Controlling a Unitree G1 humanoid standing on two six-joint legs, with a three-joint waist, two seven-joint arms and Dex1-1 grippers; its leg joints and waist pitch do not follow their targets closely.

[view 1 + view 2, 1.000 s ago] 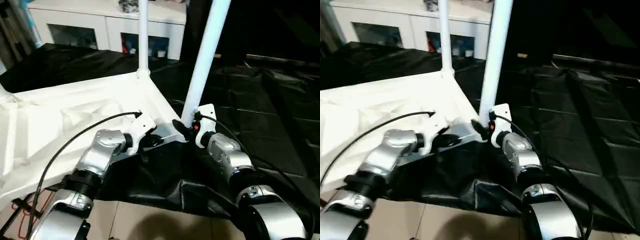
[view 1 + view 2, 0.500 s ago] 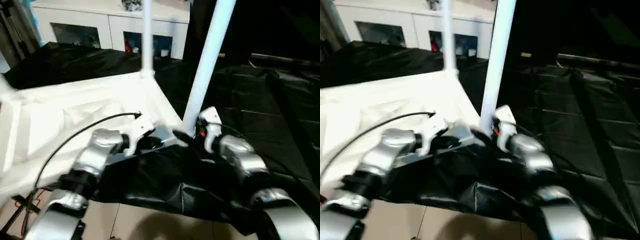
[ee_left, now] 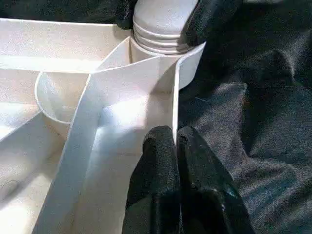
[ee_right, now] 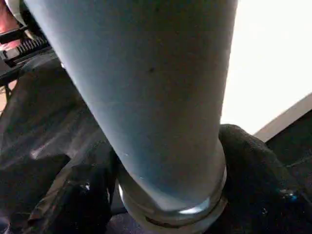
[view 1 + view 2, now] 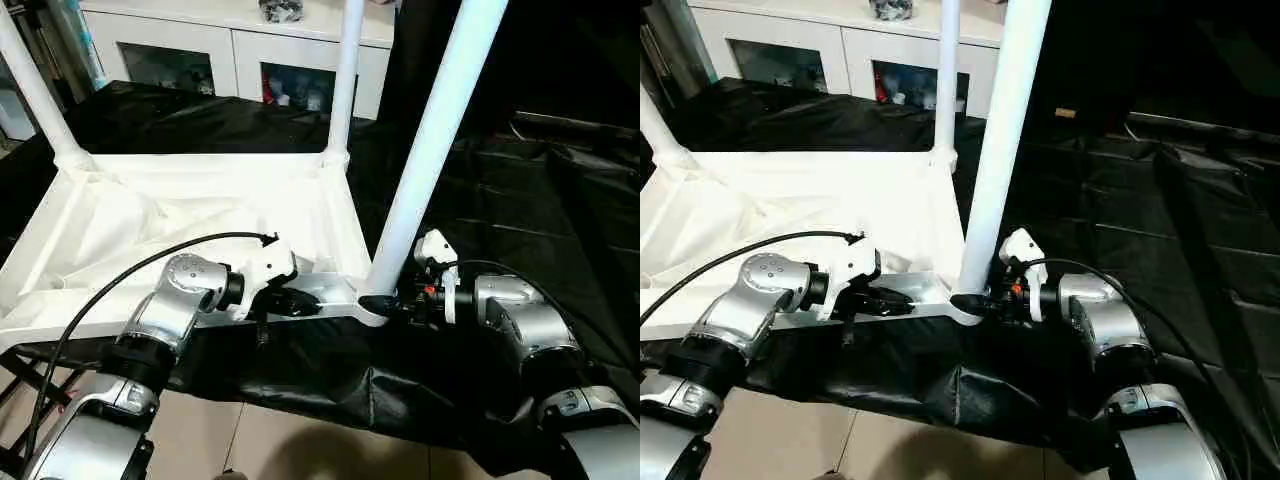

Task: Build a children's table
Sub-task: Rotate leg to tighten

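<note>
Prob. a lab/test room: black sheeting [image 5: 560, 200], white glass-front cabinet [image 5: 240, 50]

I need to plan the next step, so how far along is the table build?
Done: three legs stand in the upturned top.

In hand: right end effector grips the near leg at its socket; left end effector pinches the rim.

Left: the near-left corner isn't visible.

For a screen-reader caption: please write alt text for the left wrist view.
The left gripper is pinched shut on the thin rim of the white table top, near a corner socket. A ribbed leg sits in the socket, black right gripper fingers on either side, over a black sheet.
</note>
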